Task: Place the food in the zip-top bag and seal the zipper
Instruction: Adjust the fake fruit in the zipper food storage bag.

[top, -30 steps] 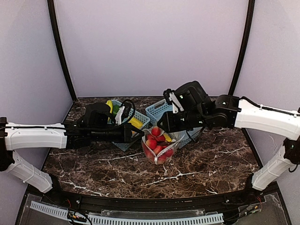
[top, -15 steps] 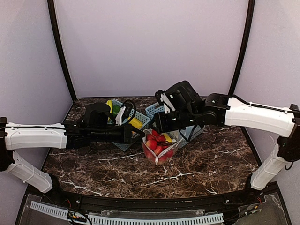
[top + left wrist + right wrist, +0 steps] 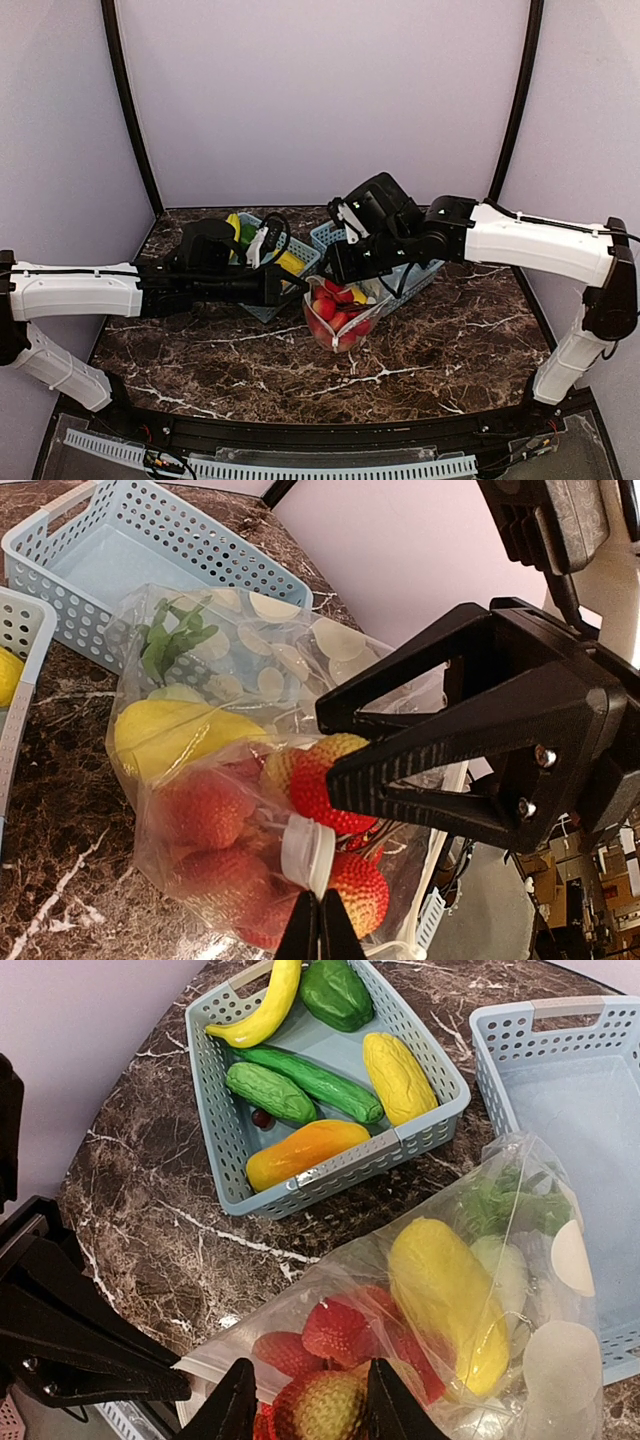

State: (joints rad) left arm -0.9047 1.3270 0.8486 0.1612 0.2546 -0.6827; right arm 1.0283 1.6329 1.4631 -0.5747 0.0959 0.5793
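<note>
The zip-top bag (image 3: 340, 322) stands on the table, clear with white dots, mouth up. It holds red strawberries (image 3: 345, 1330), a yellow piece (image 3: 445, 1295), a green leafy piece (image 3: 510, 1210) and a white piece (image 3: 508, 1272). My left gripper (image 3: 298, 291) (image 3: 320, 927) is shut on the bag's mouth edge, right below the zipper's white slider tab (image 3: 307, 852). My right gripper (image 3: 345, 278) (image 3: 305, 1407) hangs over the mouth with its jaws apart. A red-yellow strawberry (image 3: 315, 780) lies between its fingers (image 3: 450, 750), with a gap on one side.
A light-blue basket (image 3: 425, 1128) behind the bag on the left holds a banana, cucumbers, a green pepper, a corn cob and a mango. A second basket (image 3: 492, 1070) behind on the right holds nothing, and the bag leans against it. Purple walls enclose the marble table.
My right arm has moved left over the bag's mouth and its jaws have spread wider around the strawberry. The left arm and the bag have not moved.
</note>
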